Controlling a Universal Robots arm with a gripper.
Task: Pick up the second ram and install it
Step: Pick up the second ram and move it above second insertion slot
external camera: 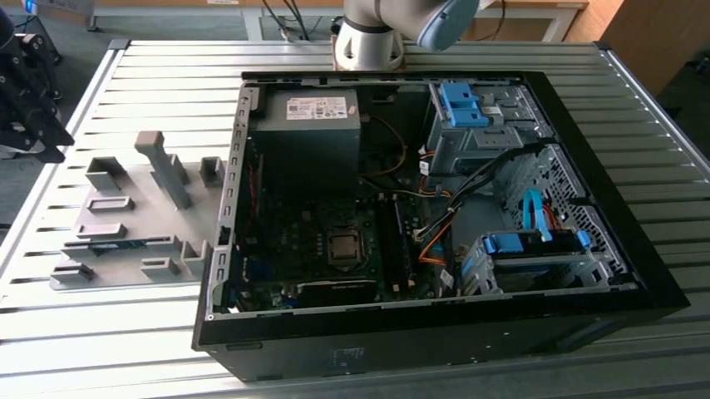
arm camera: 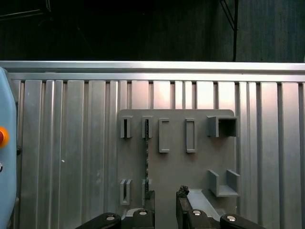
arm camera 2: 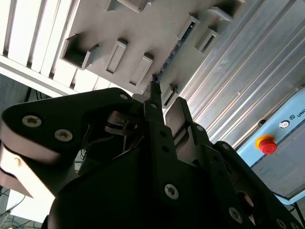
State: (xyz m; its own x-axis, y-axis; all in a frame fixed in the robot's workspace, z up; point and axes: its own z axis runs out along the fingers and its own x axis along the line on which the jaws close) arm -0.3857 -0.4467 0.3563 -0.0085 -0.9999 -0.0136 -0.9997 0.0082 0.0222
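Gripper with its fingers spread
In both wrist views the gripper (arm camera: 165, 208) has its two black fingers (arm camera: 183, 202) apart, with a clear gap between them; in the exterior view the silver arm (external camera: 370, 46) stands upright.

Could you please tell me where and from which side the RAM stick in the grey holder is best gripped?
Grip the second ram at the middle of its upper long edge, probably coming down from above. It stands on edge with both ends tucked into grey holder blocks, leaving only the span between them free; clamp its two flat faces.
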